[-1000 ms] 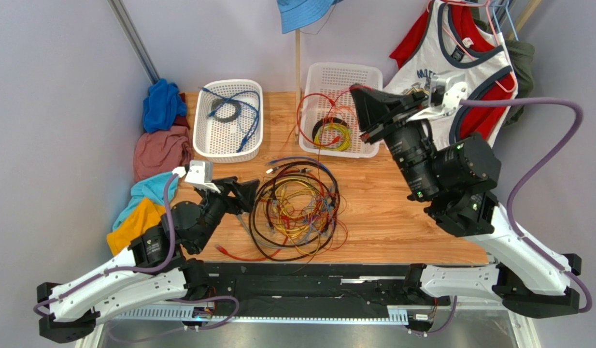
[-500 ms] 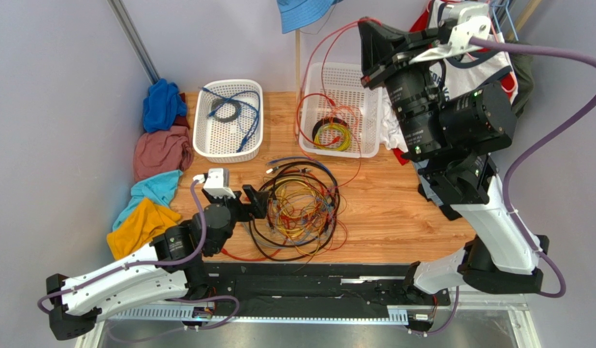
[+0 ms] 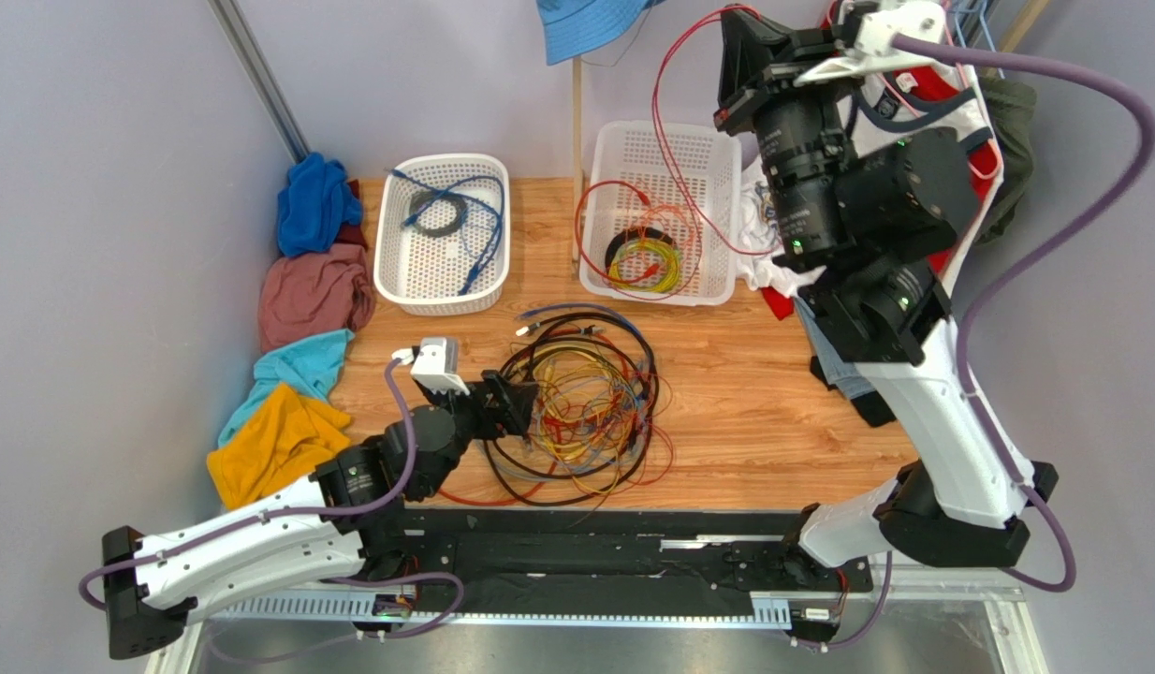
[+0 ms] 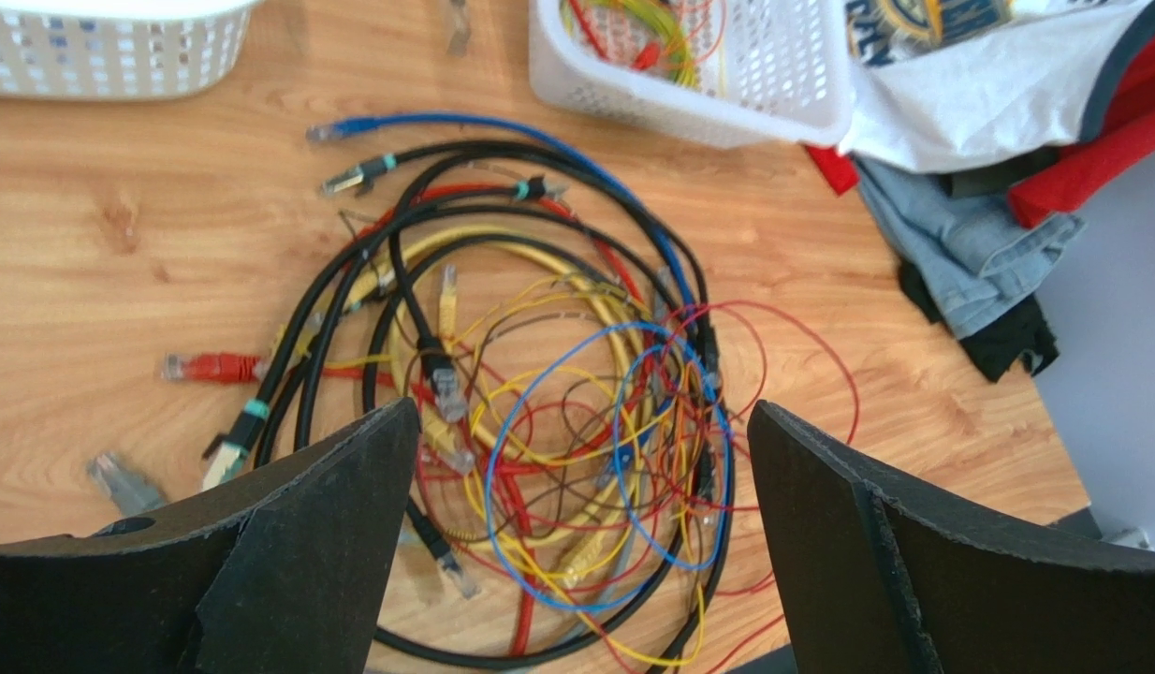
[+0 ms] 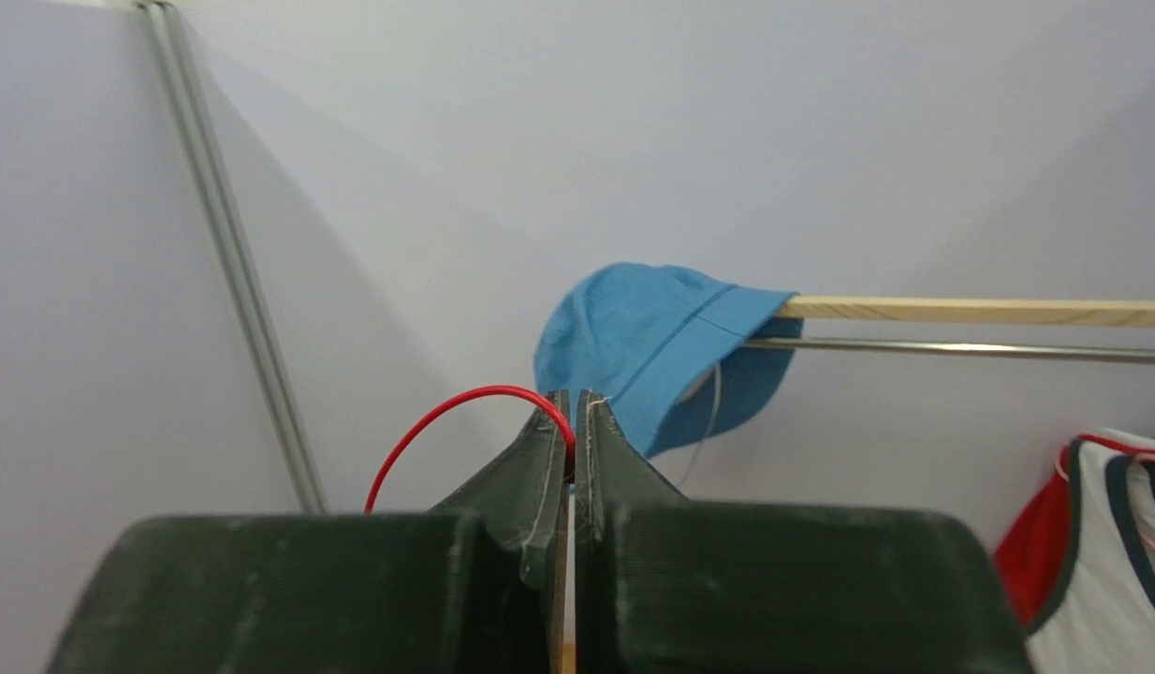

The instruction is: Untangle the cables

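A tangled heap of cables (image 3: 576, 405) in black, blue, red, orange and yellow lies on the wooden table near its front edge; it fills the left wrist view (image 4: 541, 393). My left gripper (image 3: 520, 407) is open, low over the heap's left side, jaws wide apart and empty (image 4: 583, 464). My right gripper (image 3: 738, 35) is raised high at the back right, shut on a thin red wire (image 5: 443, 421). That red wire (image 3: 663, 127) hangs down in a long loop into the right white basket (image 3: 618, 281).
A left white basket (image 3: 389, 274) holds blue cable and a small black ring coil (image 3: 436, 214). The right basket holds a yellow-green and black coil (image 3: 642, 260). Folded clothes (image 3: 309, 302) line the left edge; jerseys (image 3: 963, 127) hang at back right. A blue hat (image 5: 654, 344) hangs on a rod.
My right gripper has risen from above the right basket to high at the back, drawing the red wire up. My left gripper has moved right, over the heap's left side.
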Controlling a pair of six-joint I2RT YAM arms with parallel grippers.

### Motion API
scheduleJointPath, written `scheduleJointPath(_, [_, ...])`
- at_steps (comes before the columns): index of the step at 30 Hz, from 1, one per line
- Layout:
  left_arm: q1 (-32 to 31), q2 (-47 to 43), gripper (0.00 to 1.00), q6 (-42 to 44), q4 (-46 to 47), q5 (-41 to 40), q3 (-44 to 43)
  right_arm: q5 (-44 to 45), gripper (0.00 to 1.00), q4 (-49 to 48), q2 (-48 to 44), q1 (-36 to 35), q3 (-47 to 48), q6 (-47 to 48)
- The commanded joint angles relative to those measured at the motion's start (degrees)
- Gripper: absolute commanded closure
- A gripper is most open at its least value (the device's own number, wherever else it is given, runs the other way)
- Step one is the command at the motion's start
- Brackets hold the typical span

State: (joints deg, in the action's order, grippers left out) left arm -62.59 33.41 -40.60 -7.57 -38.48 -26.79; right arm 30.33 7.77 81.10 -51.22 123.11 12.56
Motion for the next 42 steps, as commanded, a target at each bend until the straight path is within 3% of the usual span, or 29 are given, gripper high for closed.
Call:
scheduleJointPath(1, [0.0,0.5,0.06,-8.1,-6.0,2.6,1.6,-2.9,1.00,4.6,1.9,8.4,-3.7,-9.7])
scheduleJointPath(7, [0.0,-3.3,0.09,-14.5,-6.1,7.1,7.1,-8.6,1.00,5.3,7.0,18.2,-7.2,-17.3])
scheduleJointPath(17, [0.0,-9.7,0.12,-19.5,-9.0,9.2,12.7,-15.8,1.00,1.1,21.5,28.3,0.4,-24.7])
scheduleJointPath(23, [0.0,-8.0,0.13,-19.0,-10.1,8.5,12.5,-18.6,1.00,-1.4,30.1,32.6,1.0,-28.2])
scheduleJointPath(31, [0.0,-6.7,0.14,-18.0,-10.2,6.9,12.1,-15.9,1.00,1.4,39.8,33.5,-3.2,-30.0])
scheduleJointPath(32, [0.0,-6.5,0.14,-17.8,-10.0,6.9,12.0,-16.1,0.93,2.6,41.1,33.6,-2.0,-30.7])
scheduleJointPath(33, [0.0,-6.2,0.14,-17.8,-9.7,6.9,11.8,-17.0,0.66,6.3,42.5,33.6,-0.2,-31.1])
scheduleJointPath(34, [0.0,-5.7,0.14,-17.7,-9.8,7.1,11.6,-16.7,0.52,8.7,45.3,33.6,4.1,-31.5])
scheduleJointPath(36, [0.1,-5.0,0.14,-17.6,-10.1,7.5,10.7,-15.7,0.36,13.3,47.2,33.7,6.9,-32.6])
scheduleJointPath(38, [0.0,-4.3,0.14,-17.5,-10.9,7.4,10.0,-14.2,0.31,12.9,45.4,33.7,3.7,-33.6])
scheduleJointPath(42, [0.0,-4.8,0.14,-16.1,-11.4,6.1,7.6,-14.4,0.25,2.7,35.5,33.1,-9.3,-36.4])
